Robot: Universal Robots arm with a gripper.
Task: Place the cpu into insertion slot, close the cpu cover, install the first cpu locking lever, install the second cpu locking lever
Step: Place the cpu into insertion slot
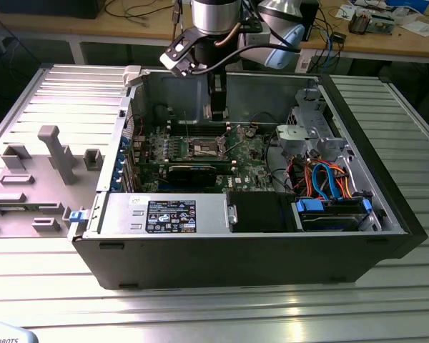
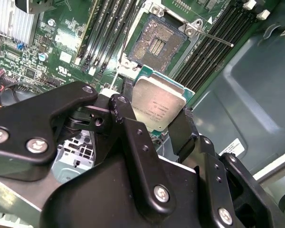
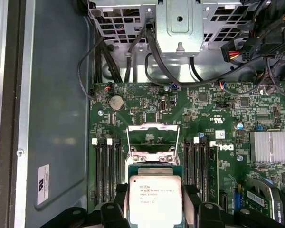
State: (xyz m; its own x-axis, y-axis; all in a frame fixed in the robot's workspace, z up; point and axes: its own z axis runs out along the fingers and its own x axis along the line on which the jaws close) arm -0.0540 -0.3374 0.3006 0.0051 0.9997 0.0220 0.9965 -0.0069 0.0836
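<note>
Chip held above the open socket inside the computer case (image 1: 236, 257).

On the green board (image 1: 247, 168) the socket (image 1: 205, 148) lies bare with its cover plate (image 3: 152, 127) raised. In the exterior view the gripper (image 1: 216, 107) is seen at twelve o'clock of the socket. The chip (image 2: 159, 104) is clamped by its edges between half-parted fingers (image 2: 181, 133). For a clean seat, it is best kept level and squared to the socket rim, so that no pins are bent. The chip's underside and corner marks are hidden.
</note>
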